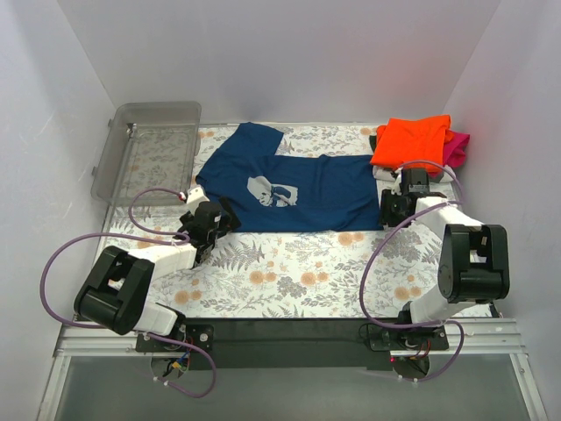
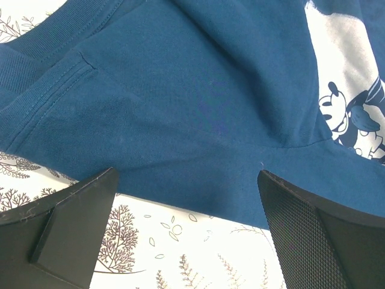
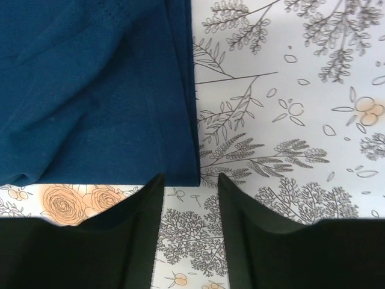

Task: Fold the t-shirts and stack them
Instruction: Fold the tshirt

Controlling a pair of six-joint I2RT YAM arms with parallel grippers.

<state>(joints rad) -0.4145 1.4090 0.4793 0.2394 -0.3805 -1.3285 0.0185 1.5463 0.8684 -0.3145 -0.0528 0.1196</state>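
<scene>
A navy blue t-shirt with a pale cartoon print lies spread flat across the middle of the floral table. My left gripper sits at its front left edge, wide open, with the shirt's hem between its fingertips. At the shirt's front right corner my right gripper stands partly open and holds nothing. A folded orange t-shirt lies on a magenta one at the back right.
A clear plastic bin stands at the back left of the table. White walls close in the left, right and back. The floral tablecloth shows bare in front of the shirt. Purple cables loop beside both arms.
</scene>
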